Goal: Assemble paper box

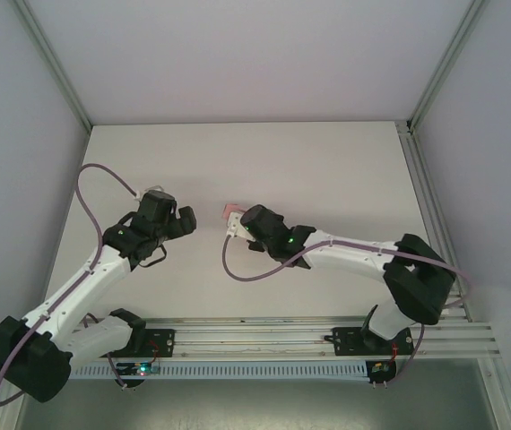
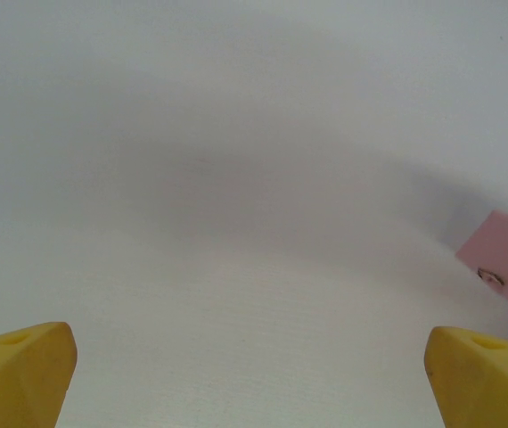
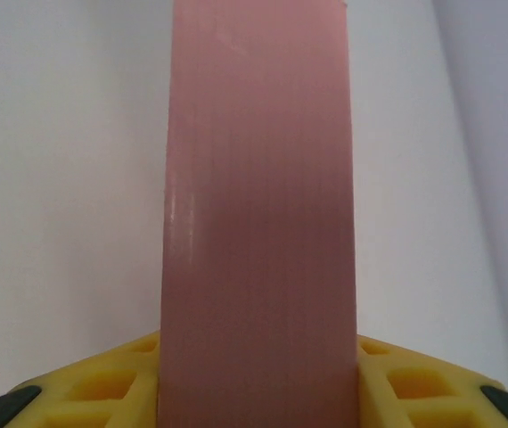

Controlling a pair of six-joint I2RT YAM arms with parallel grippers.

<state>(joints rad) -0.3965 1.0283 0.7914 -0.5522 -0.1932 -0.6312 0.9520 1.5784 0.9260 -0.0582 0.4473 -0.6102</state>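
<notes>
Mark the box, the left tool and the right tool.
box (image 3: 258, 178), right wrist view, middle of its pink face.
left tool (image 2: 254, 379), left wrist view, midway between its yellow fingertips.
right tool (image 3: 259, 379), right wrist view, midway between its fingertips.

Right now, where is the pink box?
Top view: the pink box is over the middle of the table, pinched in the jaws of the right arm, with the left arm just left of it.
</notes>
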